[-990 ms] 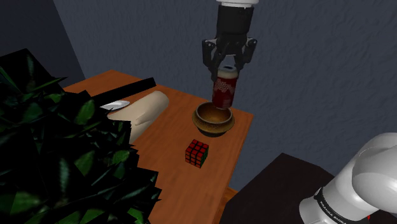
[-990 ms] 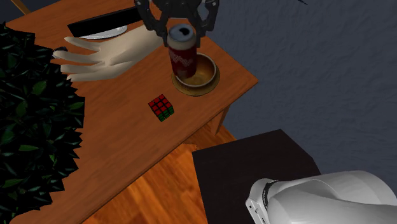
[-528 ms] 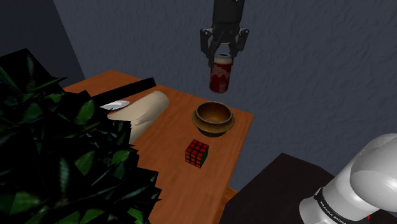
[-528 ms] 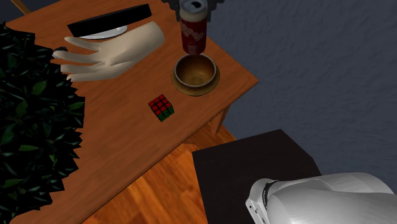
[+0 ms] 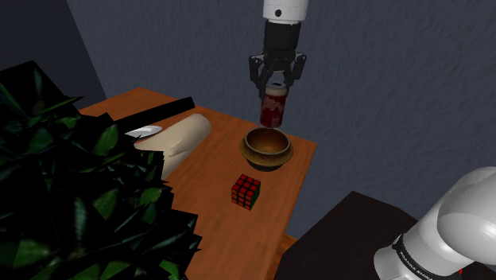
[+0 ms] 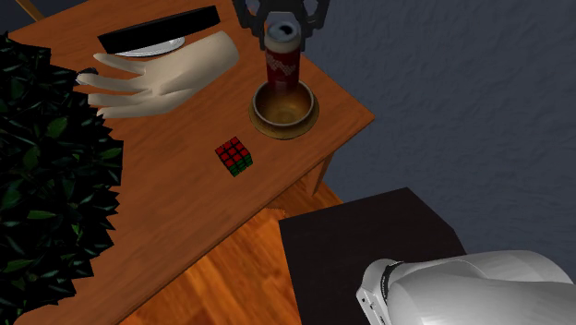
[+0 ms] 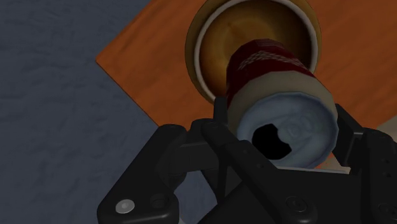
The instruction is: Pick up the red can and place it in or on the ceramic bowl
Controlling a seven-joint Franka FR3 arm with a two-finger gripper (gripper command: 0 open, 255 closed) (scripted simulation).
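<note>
"Red can [image 5: 272, 111] is hanging upright above the brown bowl [image 5: 266, 162], its top clamped between the black gripper's [image 5: 276, 86] fingers."

"It's looking roughly centred over the bowl, near the table [image 5: 208, 199] corner. Letting go from this height is risking a bounce."

"Agreed. If it's clipping the rim and tipping outward, it's rolling off the table."

The gripper [image 6: 282, 20] clasps the red can [image 6: 283, 65] by its top, directly above the brown bowl [image 6: 286, 132]. A red-and-green cube [image 6: 234, 155] sits nearby on the worktop [image 6: 185, 198].
</note>
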